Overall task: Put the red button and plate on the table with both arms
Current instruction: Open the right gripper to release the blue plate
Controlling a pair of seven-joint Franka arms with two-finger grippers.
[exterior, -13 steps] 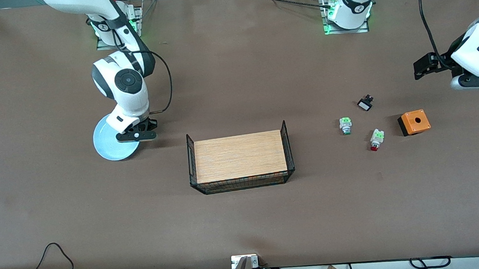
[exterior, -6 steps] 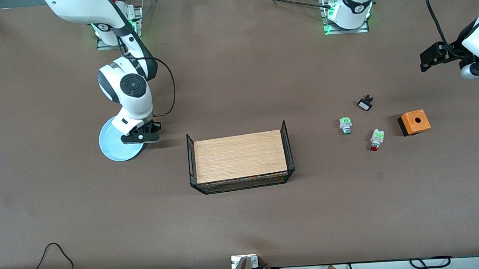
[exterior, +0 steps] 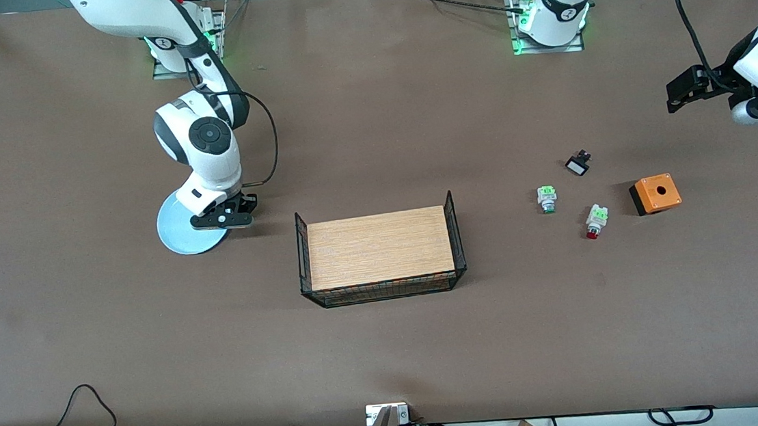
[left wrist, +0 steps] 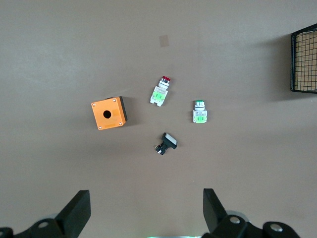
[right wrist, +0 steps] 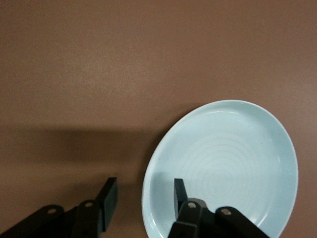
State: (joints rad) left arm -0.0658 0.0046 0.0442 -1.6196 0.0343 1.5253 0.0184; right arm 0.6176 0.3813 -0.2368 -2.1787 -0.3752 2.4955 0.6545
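**Plate rim between my right fingers**

My right gripper has its fingers apart astride the plate rim on the table. My left gripper waits open, high above; the red button lies at eight o'clock from the orange box.

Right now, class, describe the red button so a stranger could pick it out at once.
Find the orange box toward the left arm's end of the table. Beside it, toward the tray, lie three small switches. The red button is the one nearest the front camera, with a red cap where its neighbour's is green.
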